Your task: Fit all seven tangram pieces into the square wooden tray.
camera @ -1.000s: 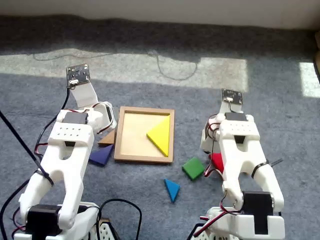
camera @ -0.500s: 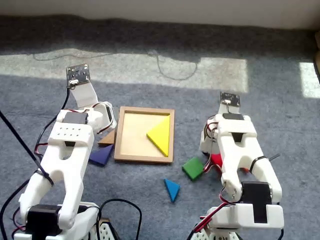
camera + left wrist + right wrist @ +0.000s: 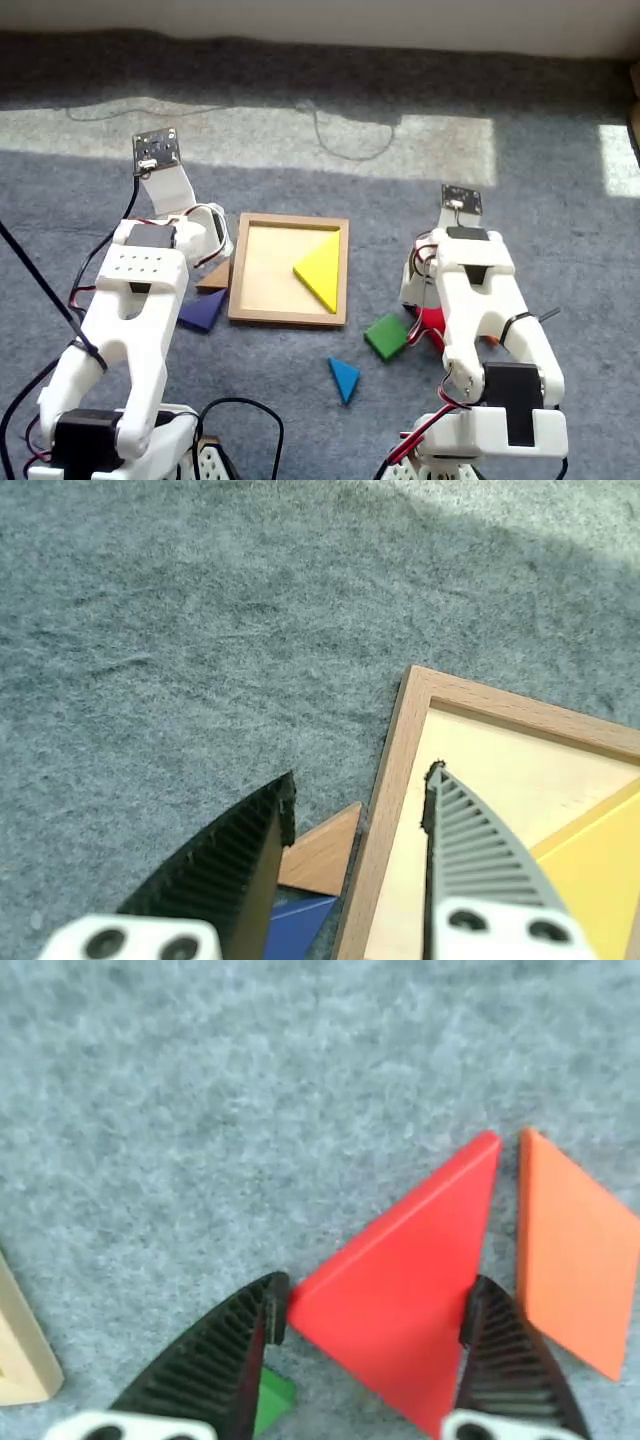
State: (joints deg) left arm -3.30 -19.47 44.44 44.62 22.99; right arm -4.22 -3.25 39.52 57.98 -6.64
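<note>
While the left arm has kept still, the right arm has lowered slightly over the past second. The right tool (image 3: 375, 1298) now hangs partly open above the red triangle (image 3: 410, 1250) on the tabletop (image 3: 520, 210), right of the wooden tray (image 3: 288, 318). The left tool (image 3: 360, 780) is partly open, straddling the tray's left rim. Only the yellow triangle (image 3: 322, 268) is seated, so a grasp of the red one looks imminent.
</note>
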